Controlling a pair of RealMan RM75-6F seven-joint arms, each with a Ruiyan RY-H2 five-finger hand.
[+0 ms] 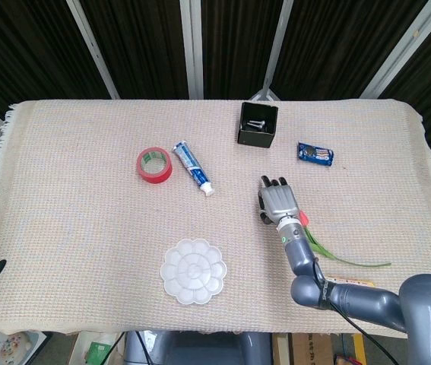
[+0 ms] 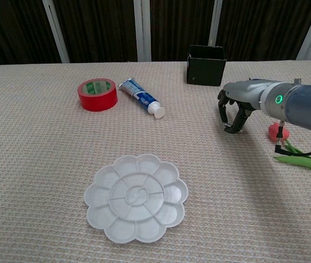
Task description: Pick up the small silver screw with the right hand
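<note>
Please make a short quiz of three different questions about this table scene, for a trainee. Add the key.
1. True or false: the right hand already holds the small silver screw.
2. Which lies nearest the red tape roll? A) blue snack packet B) blue-and-white toothpaste tube C) white flower-shaped palette
3. Fill in: the screw lies inside the ____ square box.

Key: 1 false; 2 B; 3 black.

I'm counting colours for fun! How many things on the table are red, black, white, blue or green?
Red: 2, tape roll, red tulip flower head
Black: 1, square box
White: 1, flower-shaped paint palette
Blue: 2, toothpaste tube, snack packet
Green: 1, tulip stem
Total: 7
</note>
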